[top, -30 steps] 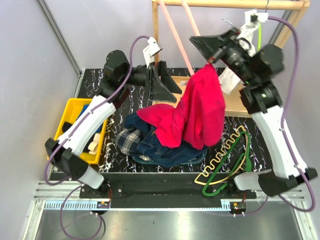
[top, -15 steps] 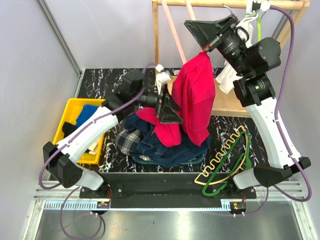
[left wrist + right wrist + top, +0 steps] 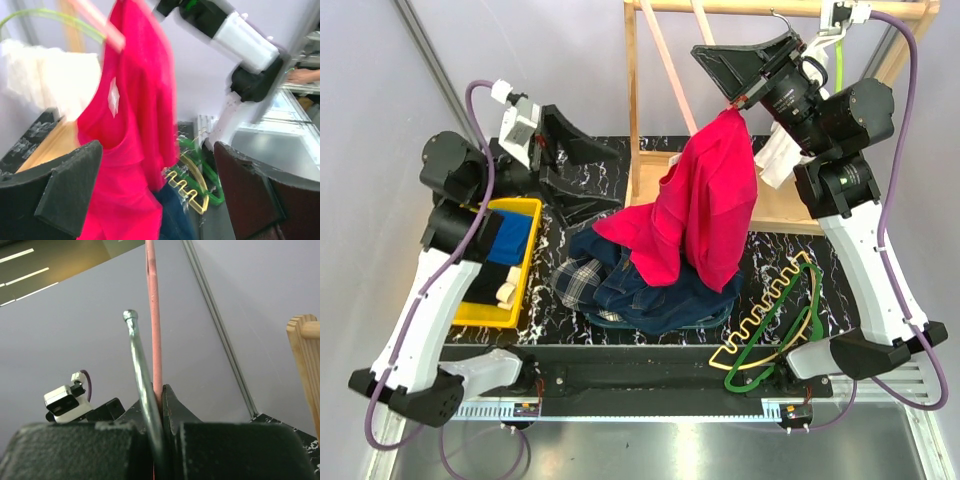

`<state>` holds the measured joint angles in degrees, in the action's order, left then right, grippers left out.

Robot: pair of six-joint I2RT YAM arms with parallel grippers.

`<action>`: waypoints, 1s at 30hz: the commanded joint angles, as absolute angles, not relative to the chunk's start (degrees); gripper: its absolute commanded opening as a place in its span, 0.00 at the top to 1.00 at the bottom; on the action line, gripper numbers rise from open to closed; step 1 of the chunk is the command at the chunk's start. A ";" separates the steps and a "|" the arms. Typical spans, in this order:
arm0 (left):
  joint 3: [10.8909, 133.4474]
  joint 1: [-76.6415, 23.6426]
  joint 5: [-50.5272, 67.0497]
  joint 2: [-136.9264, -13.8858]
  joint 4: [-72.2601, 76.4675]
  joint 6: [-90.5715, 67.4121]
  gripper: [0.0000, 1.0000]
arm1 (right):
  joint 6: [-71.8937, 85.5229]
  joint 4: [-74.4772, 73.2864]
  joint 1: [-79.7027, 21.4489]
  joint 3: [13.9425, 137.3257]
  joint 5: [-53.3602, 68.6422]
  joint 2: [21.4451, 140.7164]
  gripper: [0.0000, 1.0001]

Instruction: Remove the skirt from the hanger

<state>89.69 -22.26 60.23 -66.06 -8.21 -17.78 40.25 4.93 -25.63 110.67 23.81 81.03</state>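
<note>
A tartan garment (image 3: 578,278) lies on the table at the left of a clothes pile, partly under a navy denim garment (image 3: 655,300). The pale yellow hanger (image 3: 767,302) lies flat at the front right, apart from the skirt, and also shows in the left wrist view (image 3: 194,193). My right gripper (image 3: 735,100) is shut on a pink hanger (image 3: 670,72) carrying the red skirt (image 3: 705,210), held high; the right wrist view shows its jaws (image 3: 164,390) closed on the pink rod (image 3: 151,315). My left gripper (image 3: 582,172) is open and empty, raised left of the red garment (image 3: 135,125).
A green hanger (image 3: 800,320) lies tangled with the yellow one. A yellow bin (image 3: 465,215) with clothes stands at the left. A wooden rack (image 3: 780,10) with a white garment (image 3: 778,155) stands at the back right. A metal hook (image 3: 140,375) crosses my right jaws.
My left arm reached in to the red garment, then pulled back left and up, open. My right arm lifted the pink hanger and red garment a little higher, then held still.
</note>
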 commanded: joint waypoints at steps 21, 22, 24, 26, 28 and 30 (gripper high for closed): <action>92.11 -35.77 67.93 -87.54 17.41 -37.62 0.27 | 44.04 11.34 -27.42 112.59 24.26 80.25 1.00; 92.11 -36.03 68.64 -87.54 15.49 -37.01 0.61 | 43.42 11.25 -27.33 112.59 23.56 79.72 1.00; 90.19 -36.39 69.61 -87.19 9.27 -33.76 0.89 | 41.14 10.55 -27.42 112.94 22.33 79.37 1.00; 87.46 -36.39 68.74 -85.88 0.50 -25.64 1.00 | 38.51 9.59 -27.42 114.52 21.36 79.19 1.00; 84.21 -36.30 66.90 -83.50 -7.87 -16.92 1.00 | 36.66 8.35 -27.42 116.27 20.22 78.93 1.00; 82.80 -35.69 63.38 -82.80 -18.77 -6.18 1.00 | 33.85 7.12 -27.42 117.07 18.12 78.14 1.00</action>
<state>86.30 -36.38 66.19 -85.73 2.61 -26.28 38.89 4.40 -27.00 112.12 24.03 81.80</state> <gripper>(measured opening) 0.039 0.045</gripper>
